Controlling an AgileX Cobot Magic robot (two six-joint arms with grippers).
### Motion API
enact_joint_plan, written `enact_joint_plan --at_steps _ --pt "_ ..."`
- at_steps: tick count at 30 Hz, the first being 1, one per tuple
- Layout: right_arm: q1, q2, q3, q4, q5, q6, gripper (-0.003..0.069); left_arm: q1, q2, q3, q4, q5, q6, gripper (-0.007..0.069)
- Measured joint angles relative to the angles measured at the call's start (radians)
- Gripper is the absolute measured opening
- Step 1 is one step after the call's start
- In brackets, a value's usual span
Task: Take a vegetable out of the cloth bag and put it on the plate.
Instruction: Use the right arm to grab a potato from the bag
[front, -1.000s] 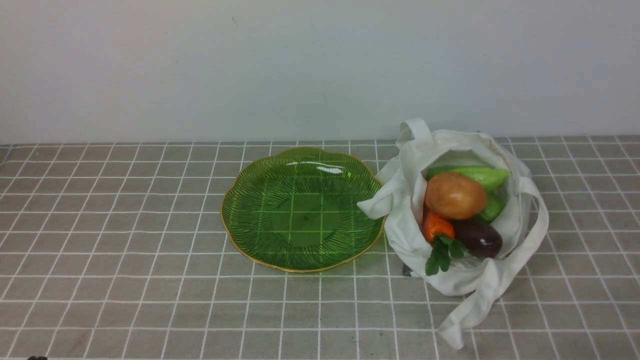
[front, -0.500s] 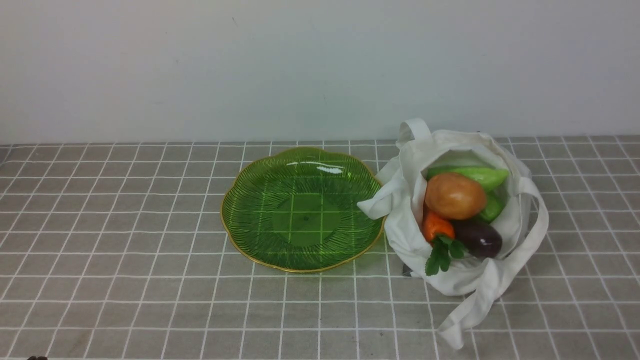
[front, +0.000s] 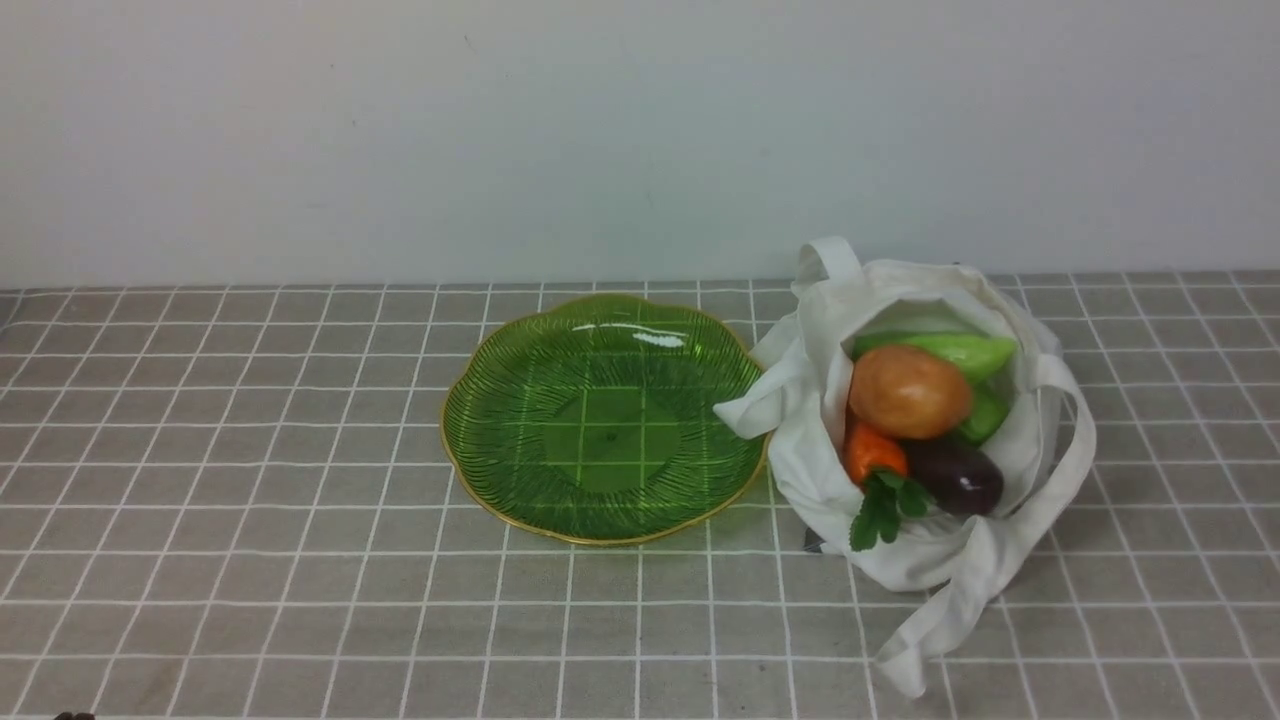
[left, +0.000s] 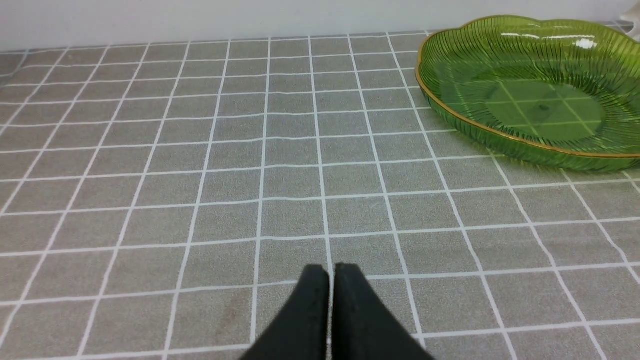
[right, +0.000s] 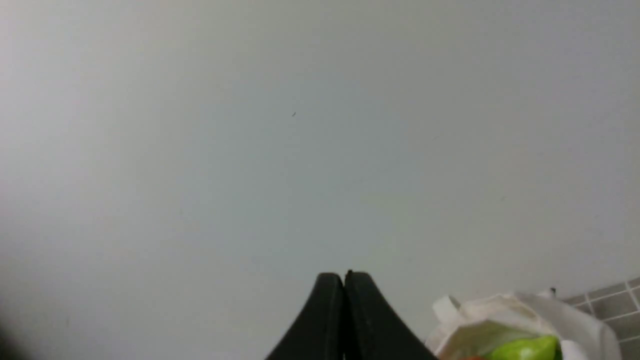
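The brownish-orange oval vegetable (front: 910, 392) lies on top inside the open off-white cloth bag (front: 930, 545) at the right of the table. Left of the bag, touching it, is the green plate (front: 520, 400) with a gold rim, holding nothing. The left wrist view shows my left gripper (left: 332, 272) shut and empty, low over the tablecloth, with the plate (left: 475, 127) some way off. In the right wrist view my right gripper (right: 344, 279) is shut and empty, facing the wall, with the bag's top (right: 500, 320) just in the corner. Neither gripper appears in the front view.
Also in the bag are an orange carrot with green leaves (front: 872, 455), a dark purple eggplant (front: 955, 477) and light green vegetables (front: 965, 352). A long bag strap (front: 950, 620) trails toward the table's front. A white wall (front: 640, 140) stands behind the grey checked tablecloth (front: 250, 500).
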Motion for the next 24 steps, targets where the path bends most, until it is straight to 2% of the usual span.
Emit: enact_joint_plan --at_steps 3,4,5,7,13,15,19,20,21,24 --pt "0.000 0.199 -0.133 -0.053 0.203 -0.030 -0.0015 0.000 0.000 0.000 0.000 0.000 0.000 -0.0005" --pt "0.000 0.214 -0.133 -0.058 0.218 -0.030 -0.0015 0.000 0.000 0.000 0.000 0.000 0.000 -0.0005" --pt "0.000 0.341 -0.190 -0.111 0.339 -0.032 -0.0015 0.000 0.000 0.000 0.000 0.000 0.000 -0.0005" --pt "0.000 0.506 -0.231 -0.172 0.413 -0.032 -0.0013 0.000 0.000 0.000 0.000 0.000 0.000 -0.0005" --pt "0.006 0.925 -0.378 -0.275 0.461 -0.038 0.0036 0.000 0.000 0.000 0.000 0.000 0.000 -0.0005" --pt "0.017 0.979 -0.414 -0.286 0.469 -0.038 0.0055 0.000 0.000 0.000 0.000 0.000 0.000 -0.0005" --pt "0.117 1.173 -0.597 -0.376 0.504 -0.006 0.0176 0.000 0.000 0.000 0.000 0.000 0.000 -0.0005" --pt "0.155 1.229 -0.647 -0.426 0.509 0.035 0.0216 0.000 0.000 0.000 0.000 0.000 0.000 -0.0005" --pt "0.161 1.236 -0.664 -0.434 0.509 0.042 0.0230 0.000 0.000 0.000 0.000 0.000 0.000 -0.0005" --pt "0.236 1.351 -0.788 -0.606 0.515 0.186 0.0337 0.000 0.000 0.000 0.000 0.000 0.000 -0.0005"
